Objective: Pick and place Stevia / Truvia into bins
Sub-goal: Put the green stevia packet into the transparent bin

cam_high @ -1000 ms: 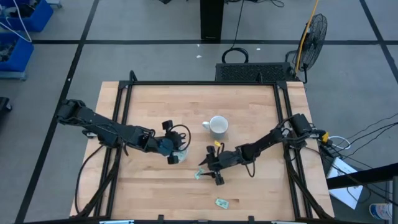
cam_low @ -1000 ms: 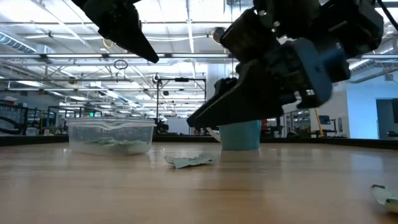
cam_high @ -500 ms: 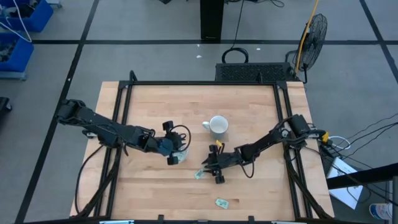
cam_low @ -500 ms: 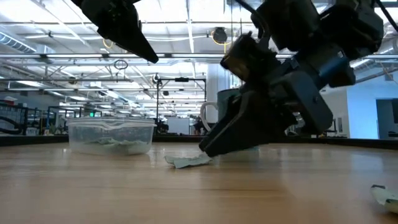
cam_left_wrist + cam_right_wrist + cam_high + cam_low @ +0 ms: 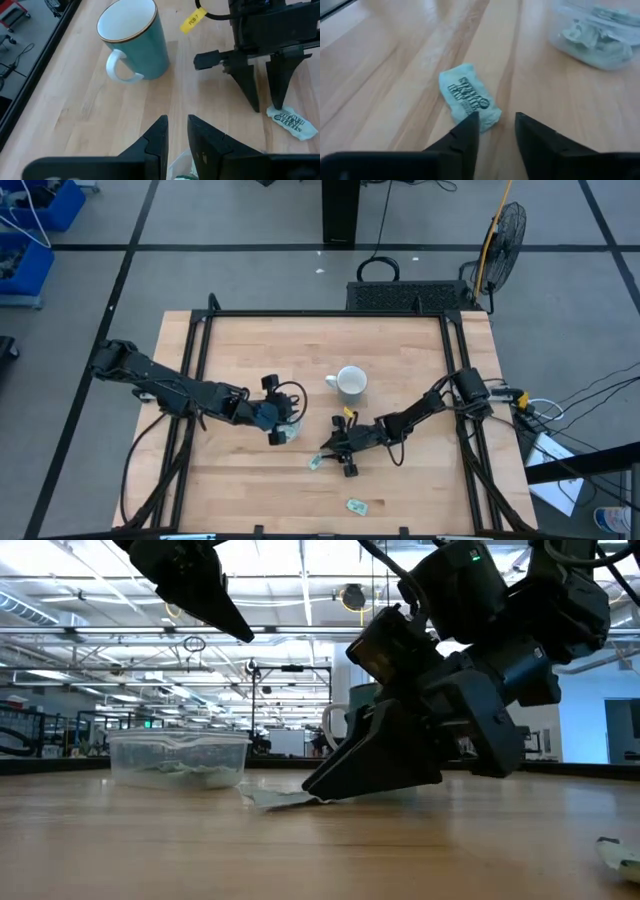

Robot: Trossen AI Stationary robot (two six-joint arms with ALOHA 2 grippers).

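Note:
A pale green sweetener packet (image 5: pixel 469 95) lies flat on the wooden table; it also shows in the high view (image 5: pixel 316 464). My right gripper (image 5: pixel 497 125) is open and down at the table at the packet's end (image 5: pixel 315 785). The clear plastic bin (image 5: pixel 180 758) holds several packets and stands left of it (image 5: pixel 290 432). My left gripper (image 5: pixel 177 132) hangs over the bin (image 5: pixel 283 430), empty, its fingers a narrow gap apart. Another packet (image 5: pixel 357 506) lies near the table's near edge. My right gripper touches the packet with one fingertip (image 5: pixel 471 119) at the packet's end nearest the gripper (image 5: pixel 280 114). The other finger stands beside the packet on bare wood. The fingers slant down from the table's right side. The packet lies flat on the table.
A teal mug (image 5: pixel 135 42) with a white inside stands upright on the far side of both grippers (image 5: pixel 350 383). A yellow tag (image 5: pixel 192 20) hangs on my right arm's cable. Bare wood lies toward the table's near and left sides.
My right gripper has gone down to the table top and a little toward the left edge, its fingertips meeting the packet. The packet has slid a short way along the table toward the bin. My left gripper has kept still.

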